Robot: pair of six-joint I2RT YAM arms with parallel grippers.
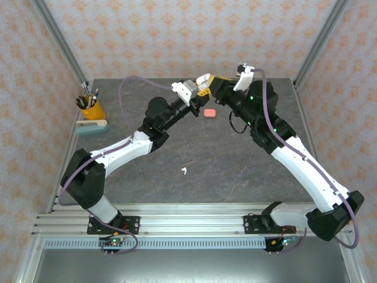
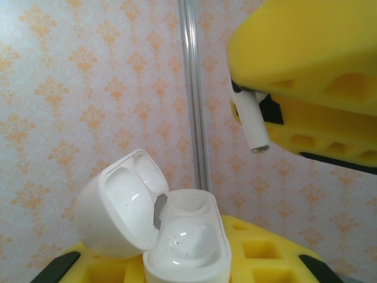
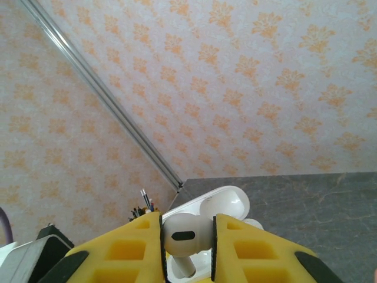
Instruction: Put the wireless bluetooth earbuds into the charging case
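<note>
The white charging case (image 2: 185, 239) is held up in the air with its lid (image 2: 118, 203) swung open and both wells empty; my left gripper (image 2: 185, 265) is shut on its base. Above and to the right of it, my right gripper (image 3: 187, 236) is shut on a white earbud (image 3: 184, 234), whose stem (image 2: 253, 121) points down toward the case. In the right wrist view the open case (image 3: 227, 203) lies just beyond the earbud. From the top, the left gripper (image 1: 191, 91) and the right gripper (image 1: 207, 82) meet over the back of the table. Another white earbud (image 1: 184, 171) lies on the table.
A small coral-pink case (image 1: 209, 112) sits on the dark table (image 1: 177, 141) just below the two grippers. A yellow pen cup (image 1: 91, 108) and a pale green block (image 1: 91, 126) stand at the far left. Wallpapered walls and metal posts enclose the back.
</note>
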